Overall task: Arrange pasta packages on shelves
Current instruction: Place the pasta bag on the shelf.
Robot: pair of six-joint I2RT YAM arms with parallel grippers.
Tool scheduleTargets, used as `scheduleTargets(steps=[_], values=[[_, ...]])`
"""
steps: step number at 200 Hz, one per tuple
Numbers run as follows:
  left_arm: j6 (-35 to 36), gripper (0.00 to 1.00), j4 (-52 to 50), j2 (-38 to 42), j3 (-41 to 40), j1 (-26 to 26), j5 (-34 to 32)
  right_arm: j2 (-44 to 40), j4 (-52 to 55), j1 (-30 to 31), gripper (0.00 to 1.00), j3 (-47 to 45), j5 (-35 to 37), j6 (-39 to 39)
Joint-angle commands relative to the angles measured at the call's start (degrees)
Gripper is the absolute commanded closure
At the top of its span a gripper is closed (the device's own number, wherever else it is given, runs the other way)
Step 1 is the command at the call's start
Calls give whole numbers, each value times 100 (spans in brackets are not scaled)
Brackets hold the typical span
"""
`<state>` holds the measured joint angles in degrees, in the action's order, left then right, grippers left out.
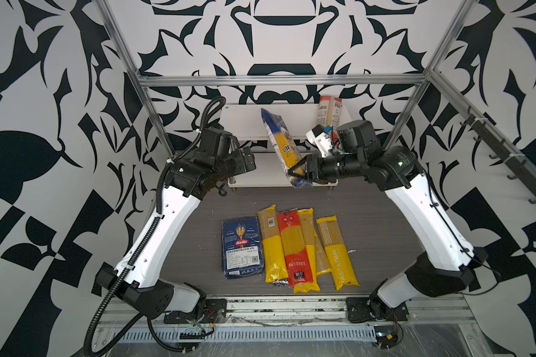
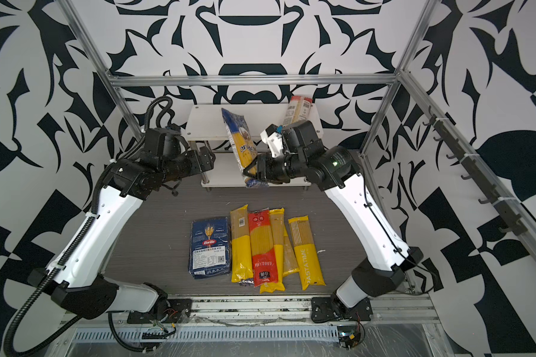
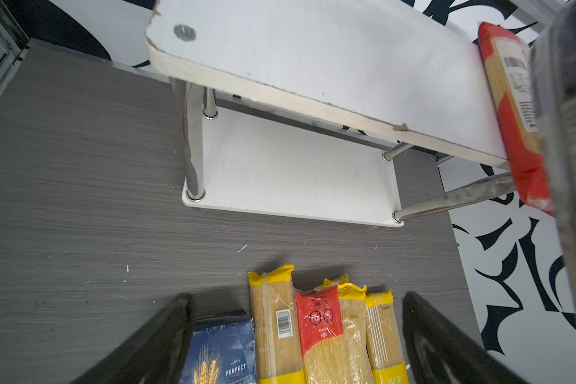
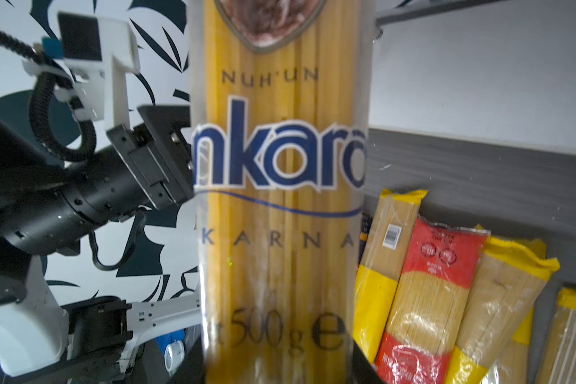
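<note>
Jaws on the right pinch the "NUH'UN", seemingly "Ankara", bag [image 4: 280, 199]; left jaws gape wide.

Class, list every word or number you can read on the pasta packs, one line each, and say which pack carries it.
"Barilla", "CLASSIC", "PERFECT": wide dark-blue pack, leftmost in the row.
"PASTATIME": yellow spaghetti bag, rightmost in the row.
"NUH'UN", "nkara", "500 g e": lifted blue-and-yellow spaghetti bag.
Too small to read: the print on the red spaghetti bag.

Barilla on blue pack [image 1: 243, 247], PASTATIME on yellow bag [image 1: 338, 252]
</note>
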<state>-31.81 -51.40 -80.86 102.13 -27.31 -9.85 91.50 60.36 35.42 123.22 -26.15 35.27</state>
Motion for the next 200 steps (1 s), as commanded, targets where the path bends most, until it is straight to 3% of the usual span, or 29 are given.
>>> scheduleTargets(steps=[1, 51, 86, 144, 200], values=[[430, 1, 96, -101, 222, 231, 430, 219, -847, -282, 100, 944, 66, -485], [689, 1, 451, -378, 283, 674, 1004, 1729, -1147, -943, 100, 2509, 110, -567], [785, 1, 768, -625, 428, 957, 1521, 2744, -1209, -1256, 100, 3750, 50, -202], [879, 1, 933, -567, 185, 1268, 1896, 2402, -1114, -1309, 100, 3048, 823, -304], [695, 1, 1073, -366, -105, 1301, 1920, 2401, -660, -1353, 100, 3297, 1172, -450]])
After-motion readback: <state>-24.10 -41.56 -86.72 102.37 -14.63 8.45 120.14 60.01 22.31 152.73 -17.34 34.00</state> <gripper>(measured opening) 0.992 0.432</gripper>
